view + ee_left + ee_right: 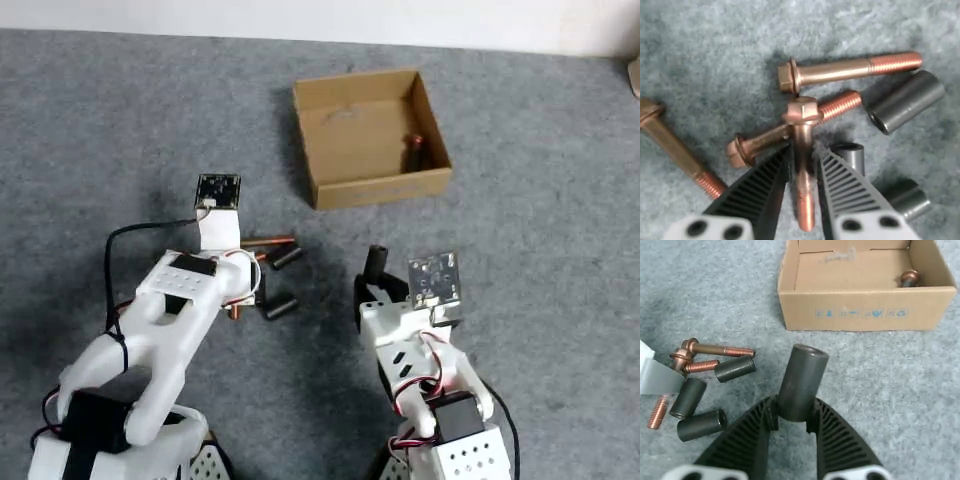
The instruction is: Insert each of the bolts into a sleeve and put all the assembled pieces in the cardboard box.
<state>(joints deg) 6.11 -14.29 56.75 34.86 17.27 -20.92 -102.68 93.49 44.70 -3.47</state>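
Observation:
My left gripper [804, 150] is part open around a copper bolt [803, 175], which stands head-first above a small pile. Other loose bolts [840, 72] and dark sleeves [905, 100] lie under and around it on the grey carpet. From above, this gripper [243, 290] sits over the pile, left of centre. My right gripper [792, 407] is shut on a dark sleeve [802, 380], with the sleeve's open end pointing away from the fingers. Overhead, that sleeve [377, 262] is held just below the cardboard box [345, 190]. One assembled piece [415, 152] lies inside the box by its right wall.
Three more sleeves [735, 368] lie beside the bolts [720, 349], between the two arms. The box [865, 312] stands open-topped right beyond the right gripper. Grey carpet spreads around, and a black cable [150, 228] loops beside the left arm.

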